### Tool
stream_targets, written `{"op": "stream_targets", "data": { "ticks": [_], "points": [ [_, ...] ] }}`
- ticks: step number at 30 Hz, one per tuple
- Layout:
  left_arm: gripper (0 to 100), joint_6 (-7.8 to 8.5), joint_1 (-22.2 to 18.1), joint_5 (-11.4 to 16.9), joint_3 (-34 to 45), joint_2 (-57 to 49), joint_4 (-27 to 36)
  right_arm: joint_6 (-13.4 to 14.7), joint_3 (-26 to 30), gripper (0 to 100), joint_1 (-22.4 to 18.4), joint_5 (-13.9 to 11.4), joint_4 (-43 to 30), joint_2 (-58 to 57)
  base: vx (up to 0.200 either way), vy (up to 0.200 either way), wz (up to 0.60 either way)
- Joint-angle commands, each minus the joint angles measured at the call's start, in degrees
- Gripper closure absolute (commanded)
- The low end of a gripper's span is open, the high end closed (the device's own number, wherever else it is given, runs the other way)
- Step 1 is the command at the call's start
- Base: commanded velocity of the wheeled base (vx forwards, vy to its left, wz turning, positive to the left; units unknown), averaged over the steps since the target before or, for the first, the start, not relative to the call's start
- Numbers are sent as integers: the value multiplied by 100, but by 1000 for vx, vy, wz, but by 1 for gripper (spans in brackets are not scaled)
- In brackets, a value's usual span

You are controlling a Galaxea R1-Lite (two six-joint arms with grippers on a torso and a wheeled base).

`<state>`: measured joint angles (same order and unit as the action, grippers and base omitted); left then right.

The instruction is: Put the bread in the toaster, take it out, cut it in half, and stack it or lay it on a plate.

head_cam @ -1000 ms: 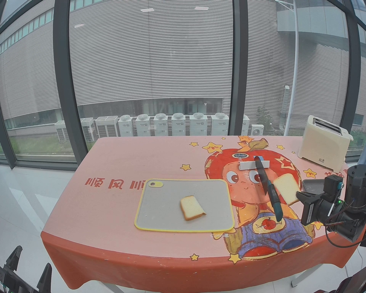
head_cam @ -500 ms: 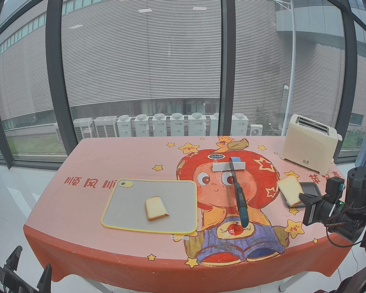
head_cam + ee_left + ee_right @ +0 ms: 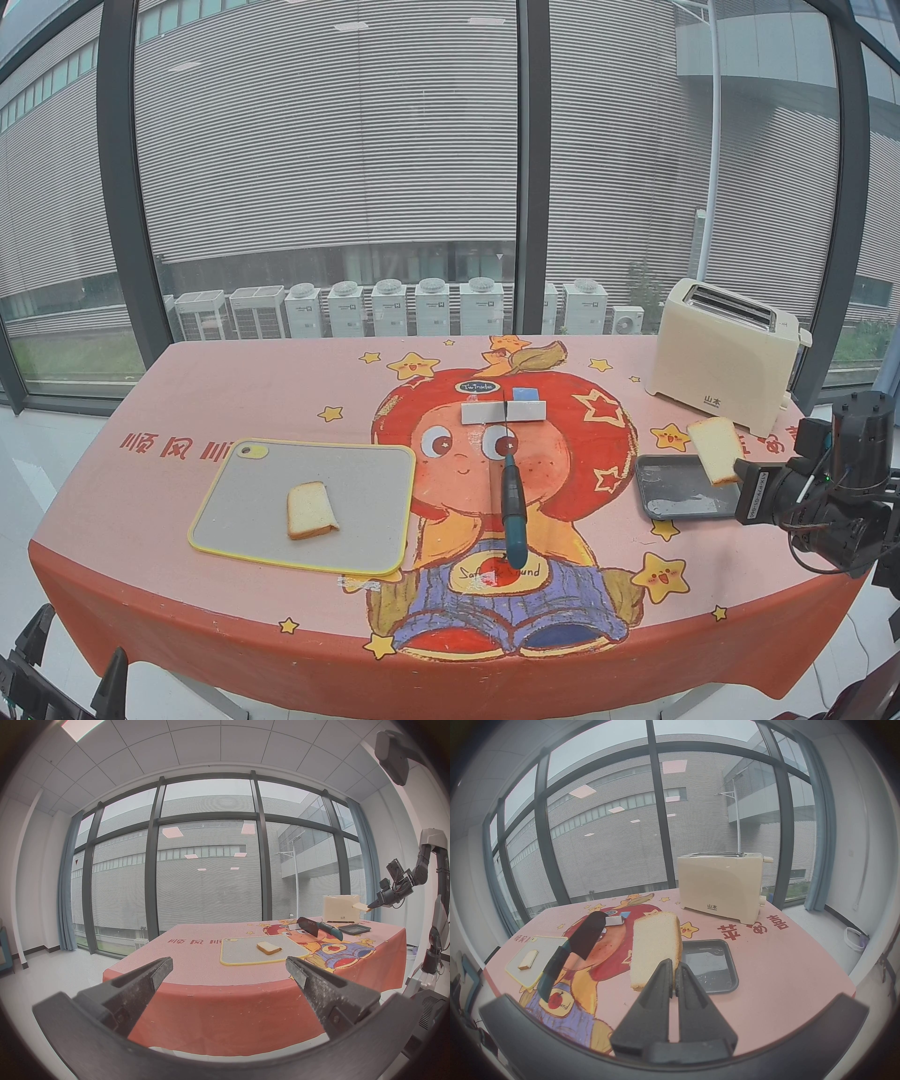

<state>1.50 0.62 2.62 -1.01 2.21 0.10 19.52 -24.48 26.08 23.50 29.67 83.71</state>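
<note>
Right hand (image 3: pixel 672 967): clenched on bread slice (image 3: pixel 656 942), slice projecting from fingertips over dark tray (image 3: pixel 661 499), near side of toaster (image 3: pixel 727 354). Left hand (image 3: pixel 228 964): released, above tabletop (image 3: pixel 281 394) height, near left.

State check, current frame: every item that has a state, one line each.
right hand: shut on bread slice
bread slice: held in the air
left hand: open, empty
toaster: upright, slots look empty
knife: lying down, blade on white rest
tray: flat, no bread in it
cutting board: flat, small bread piece on it
</note>
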Motion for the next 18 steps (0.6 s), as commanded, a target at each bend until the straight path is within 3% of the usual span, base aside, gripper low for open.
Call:
{"op": "stream_targets", "data": {
  "ticks": [1,18],
  "points": [
    [0,-1,-1,2,101,8,-1,8,-39,100,-85,5,4,286,0,0,0],
    [0,-1,-1,2,101,8,-1,175,-83,100,-437,-4,56,954,0,0,0]
  ]
}}
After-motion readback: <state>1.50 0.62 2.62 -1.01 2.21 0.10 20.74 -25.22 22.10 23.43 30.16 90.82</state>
